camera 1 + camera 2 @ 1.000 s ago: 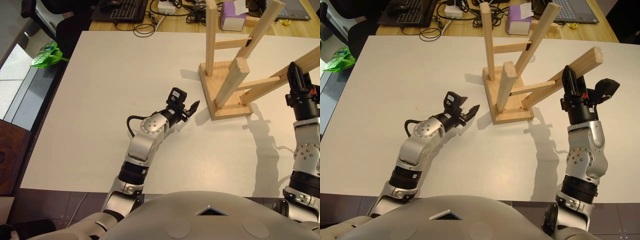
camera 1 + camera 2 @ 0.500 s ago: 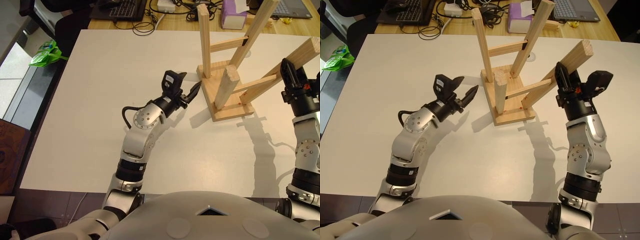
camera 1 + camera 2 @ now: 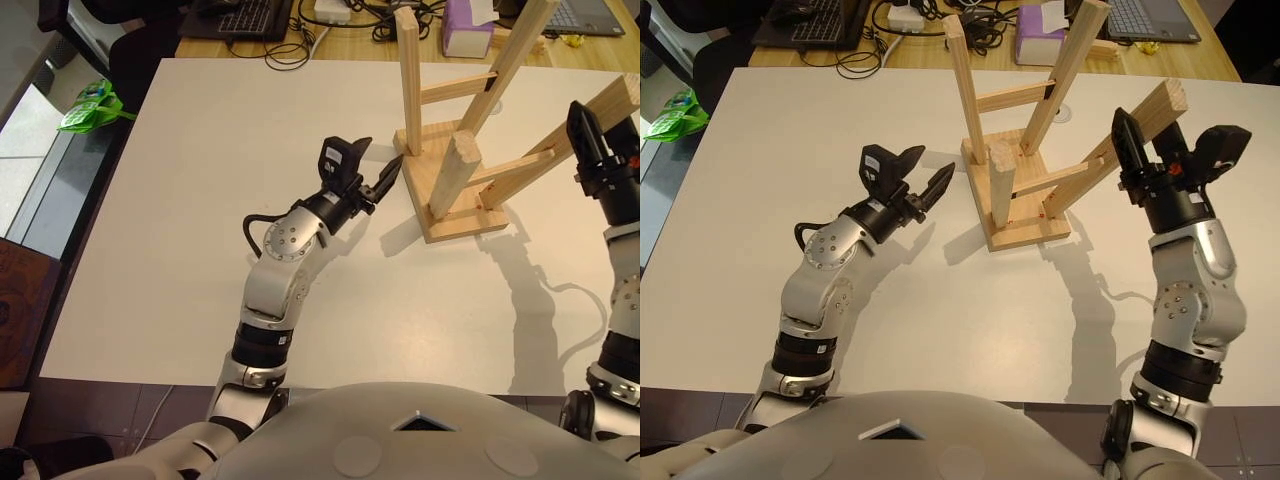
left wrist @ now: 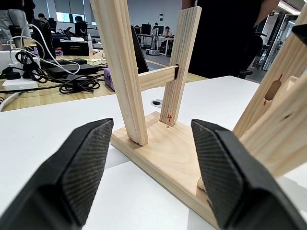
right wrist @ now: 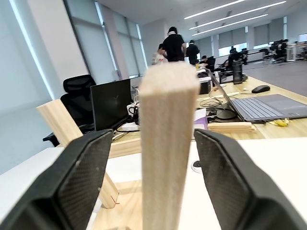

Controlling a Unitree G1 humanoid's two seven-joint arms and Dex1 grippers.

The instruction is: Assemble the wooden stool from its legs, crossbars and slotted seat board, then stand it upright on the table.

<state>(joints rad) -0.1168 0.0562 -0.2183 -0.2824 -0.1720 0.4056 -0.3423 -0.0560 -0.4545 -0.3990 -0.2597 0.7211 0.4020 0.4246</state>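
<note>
We are seeing the upturned pale wooden stool (image 3: 455,178) right of centre; left pincer (image 3: 382,170), spread, is facing its seat (image 3: 470,222) from the left; right pincer (image 3: 1145,150), spread, is straddling one slanted leg (image 3: 1165,105).

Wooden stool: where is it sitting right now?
Seen from the head cameras, the wooden stool rests upside down right of the centre of the white table, between the left gripper and the right gripper.

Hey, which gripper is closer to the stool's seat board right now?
Left. The left gripper is open just beside the seat board, low over the table. The right gripper is open around the raised end of a slanting leg, away from the board.
</note>
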